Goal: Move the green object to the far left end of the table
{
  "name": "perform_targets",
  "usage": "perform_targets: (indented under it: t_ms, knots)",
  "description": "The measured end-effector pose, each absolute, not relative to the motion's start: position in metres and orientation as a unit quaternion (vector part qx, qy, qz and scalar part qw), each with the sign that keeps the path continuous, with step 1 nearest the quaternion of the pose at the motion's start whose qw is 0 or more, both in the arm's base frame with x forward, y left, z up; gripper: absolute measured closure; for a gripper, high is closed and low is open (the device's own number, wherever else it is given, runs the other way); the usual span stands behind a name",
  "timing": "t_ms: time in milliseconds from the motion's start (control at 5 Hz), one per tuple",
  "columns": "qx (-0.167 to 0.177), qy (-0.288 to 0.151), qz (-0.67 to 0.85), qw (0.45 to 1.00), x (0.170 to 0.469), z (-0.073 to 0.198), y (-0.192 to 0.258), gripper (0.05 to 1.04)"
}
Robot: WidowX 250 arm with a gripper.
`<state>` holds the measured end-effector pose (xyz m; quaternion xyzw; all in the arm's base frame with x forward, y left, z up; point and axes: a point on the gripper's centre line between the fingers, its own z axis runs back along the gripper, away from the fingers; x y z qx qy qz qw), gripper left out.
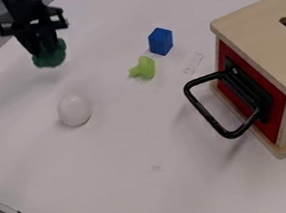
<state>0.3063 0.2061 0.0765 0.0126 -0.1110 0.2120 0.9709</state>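
Near the far left edge of the white table point(138, 195), the dark green, rounded object point(50, 56) is held clamped between the fingers of the black two-finger gripper point(45, 45), seemingly just above the surface. For a good placement, it should be lowered gently and released only once supported, well inside the edge and away from the smooth white egg-shaped object point(74, 110). The gripper is pointed downward, beneath the arm at the upper left.
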Motion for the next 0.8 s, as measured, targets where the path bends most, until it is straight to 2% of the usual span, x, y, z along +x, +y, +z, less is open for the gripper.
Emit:
perform_targets:
  t_ms: [400,800]
  knots:
    - [0.020,-0.108,0.244,0.963,0.341,0.075,0.228,0.765]
    - [0.015,-0.095,0.246,0.964,0.372,0.060,0.241,0.765]
